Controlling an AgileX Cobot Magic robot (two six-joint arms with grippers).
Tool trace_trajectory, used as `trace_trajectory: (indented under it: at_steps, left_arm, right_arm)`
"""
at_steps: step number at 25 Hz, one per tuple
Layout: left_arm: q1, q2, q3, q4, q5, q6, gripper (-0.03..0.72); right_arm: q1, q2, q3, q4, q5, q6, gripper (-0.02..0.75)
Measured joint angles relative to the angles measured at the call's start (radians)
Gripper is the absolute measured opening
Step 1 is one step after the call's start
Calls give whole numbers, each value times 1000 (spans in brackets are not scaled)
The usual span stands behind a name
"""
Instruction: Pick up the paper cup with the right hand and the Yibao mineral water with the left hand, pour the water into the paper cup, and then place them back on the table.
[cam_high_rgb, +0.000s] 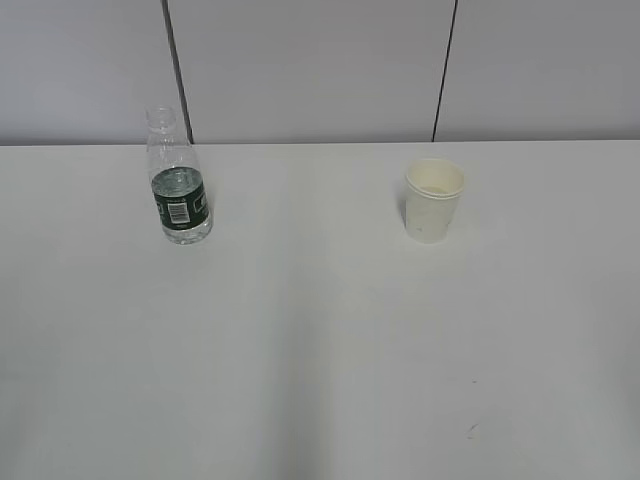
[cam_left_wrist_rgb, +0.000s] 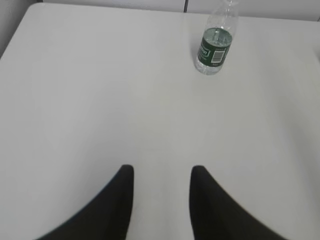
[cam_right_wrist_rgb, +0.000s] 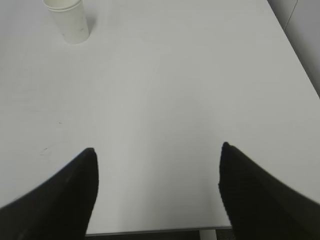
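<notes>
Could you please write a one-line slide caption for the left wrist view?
Open left claw hovers over the white table, uncapped Yibao mineral water standing ahead.

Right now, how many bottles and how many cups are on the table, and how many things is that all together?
Bottles: 1, the Yibao mineral water, standing upright with no cap.
Cups: 1, the paper cup, standing upright, apart from the bottle.
Total: 2 things on the table.

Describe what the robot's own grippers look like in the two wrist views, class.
Only the fingers show. The left gripper has two plain black fingers tapering to rounded tips. The right gripper has similar black fingers. No cables, markings or arm tubes are visible.
</notes>
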Motion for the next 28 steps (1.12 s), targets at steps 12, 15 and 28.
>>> trace_trajectory:
  at_steps: [12,15,28]
  left_arm:
    - [-114,-154,69,34,20,0,245]
    - [-133,-154,90,34,38,0,245]
    - [-136,-154,94,34,45,0,245]
  right_arm:
    - [0,0,0,2,0,0,585]
    - [0,0,0,0,-1,0,585]
    - [0,0,0,0,-1,0,585]
